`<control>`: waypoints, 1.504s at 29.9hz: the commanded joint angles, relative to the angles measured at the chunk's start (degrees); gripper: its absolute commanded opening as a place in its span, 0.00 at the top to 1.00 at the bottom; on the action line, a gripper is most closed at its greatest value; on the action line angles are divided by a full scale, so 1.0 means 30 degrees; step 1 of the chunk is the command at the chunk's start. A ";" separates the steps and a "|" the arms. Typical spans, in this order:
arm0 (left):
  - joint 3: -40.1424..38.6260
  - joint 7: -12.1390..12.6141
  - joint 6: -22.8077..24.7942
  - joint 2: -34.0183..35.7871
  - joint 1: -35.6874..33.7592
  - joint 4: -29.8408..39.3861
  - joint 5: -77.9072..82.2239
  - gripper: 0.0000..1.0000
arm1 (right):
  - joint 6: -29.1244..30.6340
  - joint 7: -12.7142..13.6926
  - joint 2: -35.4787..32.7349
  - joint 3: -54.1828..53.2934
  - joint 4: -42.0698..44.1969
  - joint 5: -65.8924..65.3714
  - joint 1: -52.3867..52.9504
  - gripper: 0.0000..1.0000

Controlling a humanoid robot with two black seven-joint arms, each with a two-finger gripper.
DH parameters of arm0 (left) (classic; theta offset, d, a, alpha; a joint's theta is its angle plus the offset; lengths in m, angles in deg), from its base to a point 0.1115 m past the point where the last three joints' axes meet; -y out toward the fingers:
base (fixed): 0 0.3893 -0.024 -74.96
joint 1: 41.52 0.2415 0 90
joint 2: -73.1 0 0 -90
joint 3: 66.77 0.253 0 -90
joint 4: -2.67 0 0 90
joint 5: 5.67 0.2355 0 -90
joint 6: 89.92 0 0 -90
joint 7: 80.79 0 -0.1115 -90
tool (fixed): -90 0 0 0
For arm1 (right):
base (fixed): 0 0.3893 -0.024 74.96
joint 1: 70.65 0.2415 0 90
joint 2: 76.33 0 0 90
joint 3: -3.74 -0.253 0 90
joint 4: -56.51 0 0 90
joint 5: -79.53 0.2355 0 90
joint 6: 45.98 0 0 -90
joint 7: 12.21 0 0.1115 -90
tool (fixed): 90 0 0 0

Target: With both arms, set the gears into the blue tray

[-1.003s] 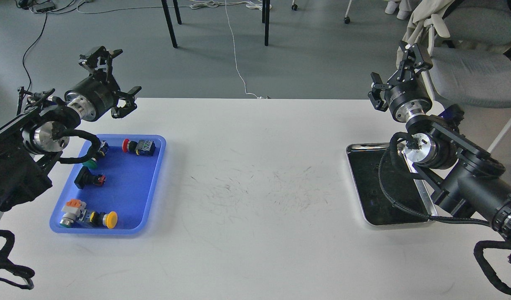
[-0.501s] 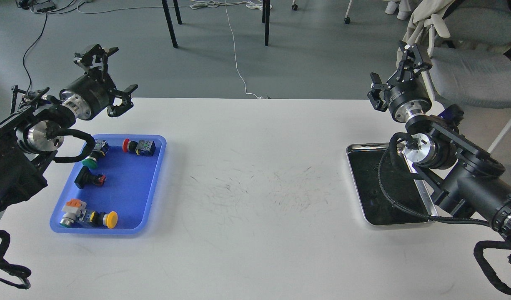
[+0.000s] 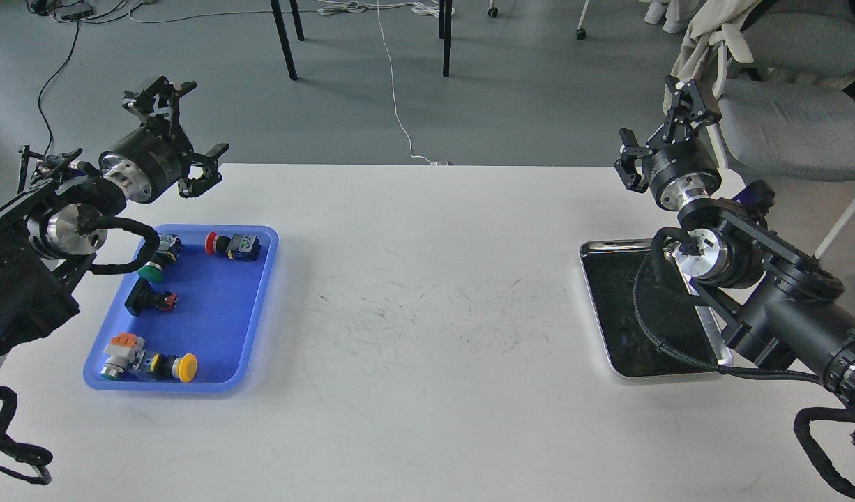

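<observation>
Both arms are up in the air and neither one holds anything. The left gripper (image 3: 180, 132) hangs above the far left edge of the white surface (image 3: 427, 335), just behind the blue tray (image 3: 250, 328), and its fingers are spread wide apart with nothing between them. The right gripper (image 3: 661, 125) hangs above the far right edge, behind the steel tray (image 3: 595, 307), and its fingers are spread apart too, with nothing in them. The blue tray sits on the left side of the surface. Inside it lie push-button switches with red (image 3: 222, 245), green (image 3: 152, 268) and yellow (image 3: 173, 366) caps, and one black switch (image 3: 148, 301). These switches are the gears, and I cannot see any others in this view, not on the bare surface, and not on the dark inside of the steel tray. So I think this is a waiting step, either before a pick or after the job is done, and I cannot tell which. If gears are left, the next move needs an arm to go down, close its fingers softly on one switch, and carry it to the blue tray. I cannot read any words or brand names; the switch labels are too small
</observation>
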 commanded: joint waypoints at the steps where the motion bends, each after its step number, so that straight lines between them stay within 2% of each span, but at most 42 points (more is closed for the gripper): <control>1: 0.0029 0.0000 0.0001 -0.0061 0.0005 0.0001 0.0003 0.00 | 0.0032 -0.0006 -0.0054 0.0001 -0.0043 0.0000 -0.0007 0.01; 19: -0.0030 -0.0029 0.0001 -0.0003 0.0035 0.0001 0.0003 0.00 | 0.0062 0.0081 -0.0346 0.0234 -0.0394 -0.0029 0.0051 0.01; 27: -0.0059 -0.0029 0.0060 -0.0003 0.0064 0.0001 0.0003 0.00 | 0.0062 0.0316 -0.2774 0.2020 -0.1945 -0.0029 0.0461 0.01; 34: -0.0059 -0.0029 0.0148 0.0027 0.0035 0.0001 0.0003 0.00 | 0.0121 0.0463 -0.5616 0.5738 -0.3994 -0.0234 0.1895 0.01; 38: -0.0088 -0.0029 0.0177 -0.0002 0.0035 0.0001 0.0003 0.00 | 0.0967 0.0667 -0.7491 0.8197 -0.5167 -0.0613 0.3124 0.01; 45: -0.0498 -0.0205 0.0148 -0.0120 0.0093 0.0001 -0.0026 0.00 | 0.2024 0.0697 -0.9105 1.2946 -0.6107 -0.3015 0.5762 0.01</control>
